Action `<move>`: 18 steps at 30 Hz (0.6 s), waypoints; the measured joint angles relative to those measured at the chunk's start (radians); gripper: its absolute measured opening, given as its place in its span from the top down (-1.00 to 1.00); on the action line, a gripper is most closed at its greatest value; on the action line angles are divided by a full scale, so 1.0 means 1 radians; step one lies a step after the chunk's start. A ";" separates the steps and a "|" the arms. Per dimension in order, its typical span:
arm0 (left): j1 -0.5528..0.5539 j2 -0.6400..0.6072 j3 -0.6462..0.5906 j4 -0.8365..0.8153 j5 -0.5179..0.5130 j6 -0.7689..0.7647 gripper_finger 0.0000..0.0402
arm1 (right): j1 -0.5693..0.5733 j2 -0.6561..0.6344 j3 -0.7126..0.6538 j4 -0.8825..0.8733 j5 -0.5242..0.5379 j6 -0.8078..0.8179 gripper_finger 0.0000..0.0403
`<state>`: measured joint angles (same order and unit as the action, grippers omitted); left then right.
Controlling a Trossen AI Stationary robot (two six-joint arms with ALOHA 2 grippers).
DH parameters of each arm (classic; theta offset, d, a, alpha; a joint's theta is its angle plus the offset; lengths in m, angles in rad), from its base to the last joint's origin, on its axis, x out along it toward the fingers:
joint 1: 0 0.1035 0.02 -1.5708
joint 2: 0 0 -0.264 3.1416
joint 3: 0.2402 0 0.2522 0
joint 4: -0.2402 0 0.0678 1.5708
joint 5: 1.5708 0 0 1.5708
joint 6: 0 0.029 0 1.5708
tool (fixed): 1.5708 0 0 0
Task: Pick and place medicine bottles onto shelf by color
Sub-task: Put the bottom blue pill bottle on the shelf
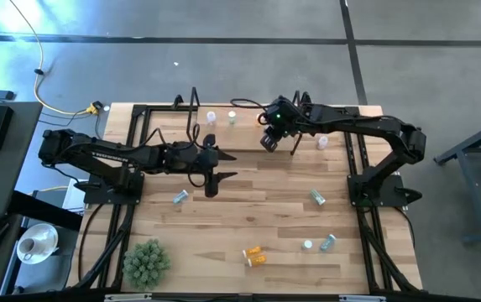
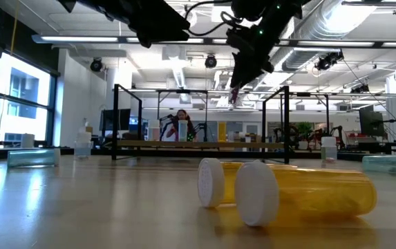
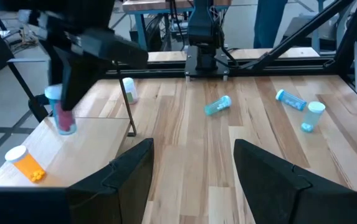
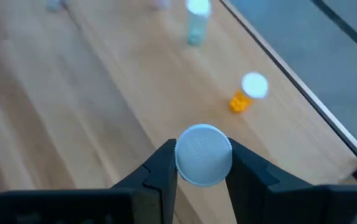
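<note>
While no label or lettering can be read on any bottle from where I stand, the rest is plain enough.

From above, the right gripper [image 1: 271,139] hangs over the low light-wood shelf with thin black end frames [image 1: 248,127] at the far side of the big wooden tabletop [image 1: 223,226]. The left gripper [image 1: 220,168] waits nearer the table's middle, fingers spread and holding nothing. Three small bottles, a whitish one [image 1: 211,117], a greenish one [image 1: 232,117] and an orange one, stand upright on the shelf. Loose on the table lie a teal bottle [image 1: 180,197] beside the left gripper, another teal bottle [image 1: 317,197] on the right, a teal bottle [image 1: 328,242] beside an upright one [image 1: 307,245] near the front, and two orange bottles [image 1: 254,255] side by side. A green spiky plant ball [image 1: 146,260] sits at the front left corner.

At table height, the two orange bottles lie on their sides, white caps [image 2: 256,192] toward the camera, long axes running off to the right. A seated person [image 2: 182,122] shows beyond the shelf.

Past the left wrist's parted fingers [image 3: 128,180], a purple-bodied bottle [image 3: 63,118] hangs upright, cap up, clamped in the right arm's gripper above the shelf, with an orange bottle [image 3: 25,163] standing upright on the shelf nearby.

Past the right wrist, the white round cap [image 4: 203,154] sits squarely between the two dark fingers [image 4: 159,171], both pressing its sides; the bottle's axis points straight down at the wood.
</note>
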<state>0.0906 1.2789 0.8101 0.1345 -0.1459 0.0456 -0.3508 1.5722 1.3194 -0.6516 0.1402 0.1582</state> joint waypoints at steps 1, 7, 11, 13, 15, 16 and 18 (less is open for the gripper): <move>0.000 0.000 0.000 0.000 0.000 0.000 -0.04 | -0.001 0.007 0.007 -0.005 -0.021 -0.007 0.51; 0.000 0.000 0.000 -0.001 0.000 0.000 -0.04 | 0.000 0.097 0.026 -0.061 -0.133 -0.173 0.51; 0.000 0.000 0.000 -0.001 0.000 0.001 -0.04 | 0.000 0.139 0.055 -0.128 -0.135 -0.273 0.51; 0.000 0.000 0.000 -0.002 0.000 0.000 -0.04 | -0.003 0.147 0.073 -0.143 -0.137 -0.318 0.51; 0.000 0.000 0.000 -0.002 0.000 0.001 -0.04 | -0.010 0.150 0.082 -0.148 -0.146 -0.358 0.51; 0.000 0.001 0.000 -0.003 0.000 0.001 -0.04 | -0.015 0.151 0.083 -0.148 -0.161 -0.373 0.51; 0.000 0.001 0.000 -0.003 0.001 0.001 -0.04 | -0.030 0.151 0.083 -0.147 -0.199 -0.383 0.51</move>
<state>0.0906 1.2797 0.8101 0.1318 -0.1453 0.0462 -0.3804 1.7233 1.4021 -0.7988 -0.0591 -0.2244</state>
